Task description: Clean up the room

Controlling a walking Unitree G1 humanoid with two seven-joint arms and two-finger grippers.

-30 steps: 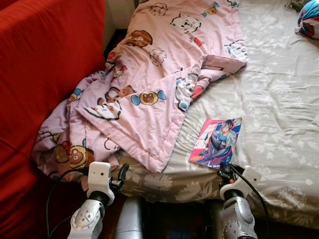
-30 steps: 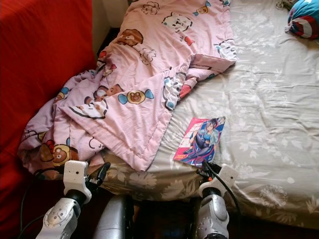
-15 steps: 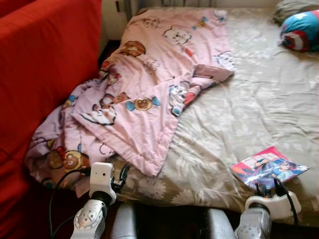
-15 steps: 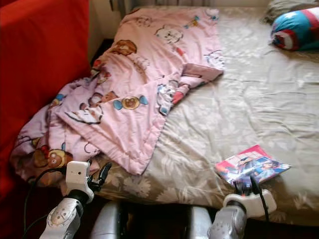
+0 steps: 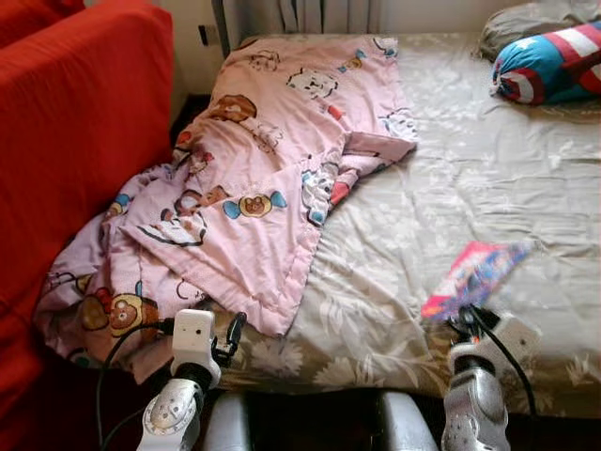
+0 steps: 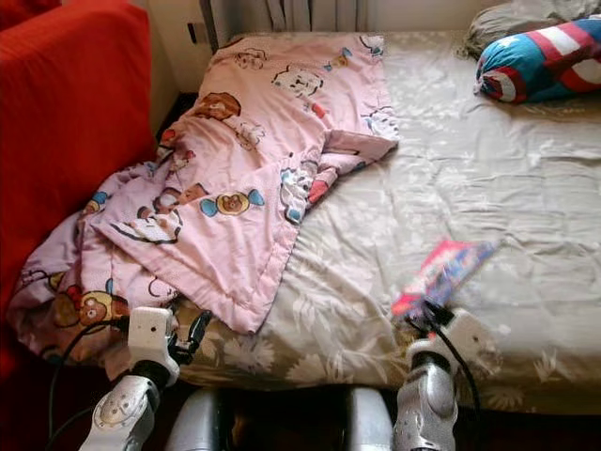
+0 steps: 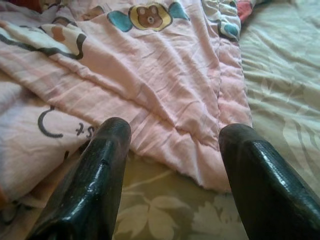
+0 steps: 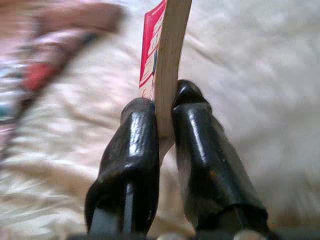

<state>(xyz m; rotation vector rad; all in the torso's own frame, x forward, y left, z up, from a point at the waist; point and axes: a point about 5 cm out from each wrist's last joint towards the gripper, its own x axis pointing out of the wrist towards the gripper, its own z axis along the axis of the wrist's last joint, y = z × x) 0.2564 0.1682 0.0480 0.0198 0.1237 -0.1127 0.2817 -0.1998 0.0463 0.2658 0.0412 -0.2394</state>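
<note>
Down at the near edge of the bed (image 5: pixel 526 197) both arms are in shot. The right gripper (image 8: pixel 165 117) has its jaws clamped tight on the bottom edge of a thin magazine (image 5: pixel 474 276), and the right wrist view shows the two black fingers (image 8: pixel 132 150) squeezing it edge-on, with the red cover on one side. The magazine is held up off the sheet at a tilt near the bed's front right edge, a bit blurred, so I can't read the cover. The left gripper (image 5: pixel 233 331) sits just in front of the near left part of the bed with its jaws spread wide and nothing between them; from the left wrist view it's pointing at the hem of the pink blanket (image 5: pixel 272 178), close to it but not touching. That blanket has cartoon bears and candy shapes printed on it; it's rumpled, covers the left side of the bed and spills over the left edge down toward the floor, right up against the red sofa (image 5: pixel 75 141) that stands beside the bed. The bedsheet under everything is beige with a pale leaf and flower print, and it's wrinkled. Further back, on the far right of the bed, there's a blue, red and white striped pillow (image 5: pixel 549 70) with a grey pillow (image 5: pixel 526 19) just behind it. At the very back there's a curtain (image 5: pixel 300 14) hanging at the head of the bed.
</note>
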